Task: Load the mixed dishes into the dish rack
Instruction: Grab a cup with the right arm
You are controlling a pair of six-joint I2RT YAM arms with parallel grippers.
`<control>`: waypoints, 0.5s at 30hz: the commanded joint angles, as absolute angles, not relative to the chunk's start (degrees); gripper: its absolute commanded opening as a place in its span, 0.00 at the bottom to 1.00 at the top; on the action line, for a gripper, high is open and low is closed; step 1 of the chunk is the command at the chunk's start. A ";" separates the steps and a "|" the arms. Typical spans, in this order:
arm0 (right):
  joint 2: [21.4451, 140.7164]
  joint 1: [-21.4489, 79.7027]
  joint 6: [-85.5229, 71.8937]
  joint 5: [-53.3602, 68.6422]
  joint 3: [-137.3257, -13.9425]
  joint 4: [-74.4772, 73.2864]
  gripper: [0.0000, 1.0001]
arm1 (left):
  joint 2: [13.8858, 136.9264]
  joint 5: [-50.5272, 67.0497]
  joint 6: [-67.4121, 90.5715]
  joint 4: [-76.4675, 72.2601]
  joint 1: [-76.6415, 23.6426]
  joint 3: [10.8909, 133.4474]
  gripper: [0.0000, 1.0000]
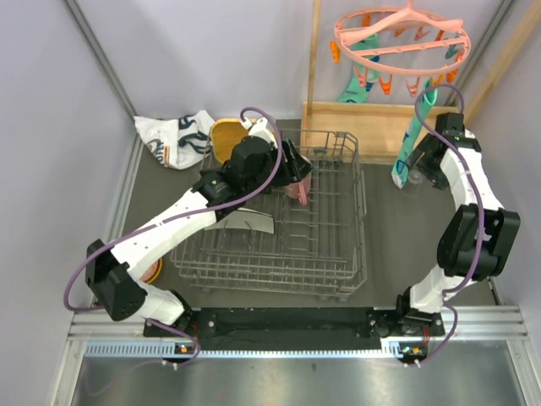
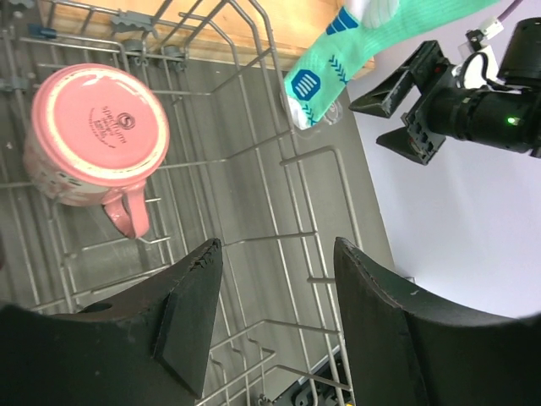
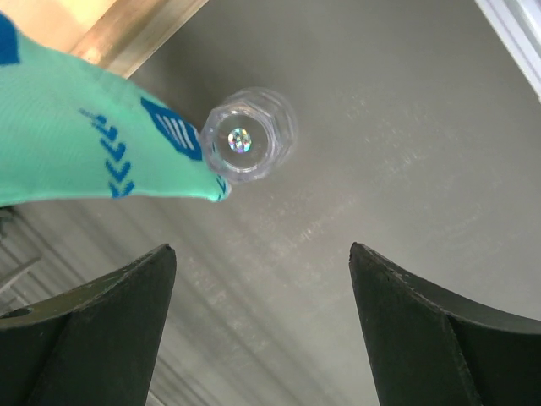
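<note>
Two grippers, both with jaws apart and empty; one cup racked, one glass on the table.
Pink cup [image 2: 93, 127] sits base-up among the prongs at the far end of the dish rack [image 1: 279, 254], with the left gripper [image 2: 275, 249] hovering just beside it. Small clear glass [image 3: 248, 135] stands upside down on the grey table [image 1: 397, 245] right of the rack, at the toe of a hanging teal sock [image 3: 84, 144]; the right gripper [image 3: 258, 254] hangs above it, not touching. Pale plate [image 1: 245, 222] is at the rack's left side. Yellow plate [image 1: 226, 135] stands in the rack's back left corner.
</note>
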State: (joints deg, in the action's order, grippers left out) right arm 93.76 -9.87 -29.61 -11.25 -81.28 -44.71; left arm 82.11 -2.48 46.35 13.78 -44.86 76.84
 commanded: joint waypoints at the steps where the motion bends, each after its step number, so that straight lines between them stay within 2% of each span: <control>1: 96.41 -9.58 -30.41 -11.69 -81.47 -40.87 0.83 | 79.01 -3.60 45.88 12.48 -44.21 75.50 0.60; 15: 106.26 -9.58 -30.15 -10.90 -83.93 -37.79 0.83 | 79.02 -3.60 45.18 13.71 -44.12 74.27 0.60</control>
